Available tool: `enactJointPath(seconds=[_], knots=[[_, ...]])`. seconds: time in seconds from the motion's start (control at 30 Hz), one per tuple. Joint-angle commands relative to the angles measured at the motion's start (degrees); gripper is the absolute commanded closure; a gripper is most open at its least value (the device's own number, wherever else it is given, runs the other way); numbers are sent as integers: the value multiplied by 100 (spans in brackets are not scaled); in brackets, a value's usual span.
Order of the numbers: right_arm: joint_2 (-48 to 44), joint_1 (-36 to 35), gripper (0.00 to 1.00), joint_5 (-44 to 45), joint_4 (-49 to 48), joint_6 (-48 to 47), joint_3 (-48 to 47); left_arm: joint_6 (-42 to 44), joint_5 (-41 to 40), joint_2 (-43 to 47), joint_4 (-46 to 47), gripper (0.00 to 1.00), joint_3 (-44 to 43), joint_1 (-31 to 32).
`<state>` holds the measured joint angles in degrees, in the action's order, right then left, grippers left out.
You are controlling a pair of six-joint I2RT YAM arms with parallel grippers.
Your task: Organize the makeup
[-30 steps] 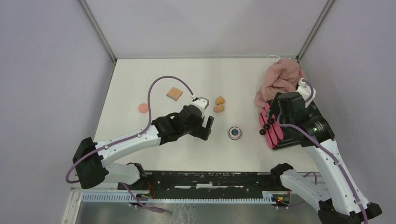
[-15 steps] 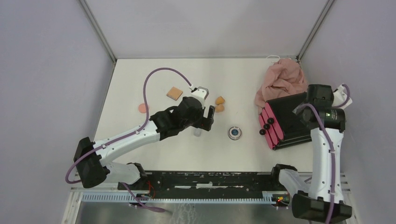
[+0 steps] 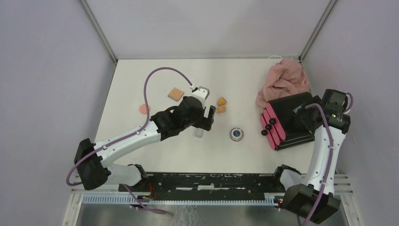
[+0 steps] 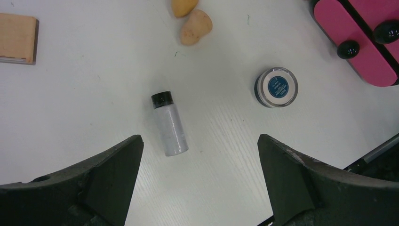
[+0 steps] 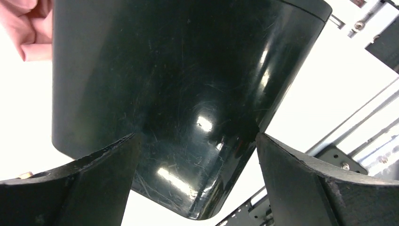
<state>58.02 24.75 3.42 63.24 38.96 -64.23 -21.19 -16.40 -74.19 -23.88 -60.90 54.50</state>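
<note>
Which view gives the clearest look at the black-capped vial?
Left wrist: the vial lies fully visible, cap and body. Top external shows only a small glimpse beside the arm; right wrist shows none of it.

Glossy, finely scratched black plastic box (image 3: 288, 114) at three o'clock, soft crumpled cloth (image 3: 282, 80) at one o'clock, matt porous orange sponges (image 4: 195, 27) and clear smooth vial (image 4: 170, 127) on matt white table (image 4: 94, 70).

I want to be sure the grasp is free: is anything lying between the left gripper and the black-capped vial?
Nothing visible does. The left gripper is open over the vial, which lies flat; the compact and sponges lie apart from it.
</note>
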Motion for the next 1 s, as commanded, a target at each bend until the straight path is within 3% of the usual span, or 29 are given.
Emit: enactJointPath(seconds=[0.0, 0.3, 0.53, 0.73, 0.97], knots=[[22, -4, 1, -1336, -994, -289, 464, 338, -31, -43, 216, 1, -69, -53], [347, -351, 1, -2706, -1630, -1259, 711, 277, 99, -199, 328, 1, 71, -59], [440, -1139, 3, -2575, -1076, -1868, 75, 119, 248, -179, 445, 1, 91, -98], [-317, -1808, 2, -2157, -1011, -1394, -32, 7, 621, -78, 391, 1, -19, -515], [-213, -3341, 2, -1847, -2375, -369, 350, -348, 1235, 30, 564, 1, 4, -1293]])
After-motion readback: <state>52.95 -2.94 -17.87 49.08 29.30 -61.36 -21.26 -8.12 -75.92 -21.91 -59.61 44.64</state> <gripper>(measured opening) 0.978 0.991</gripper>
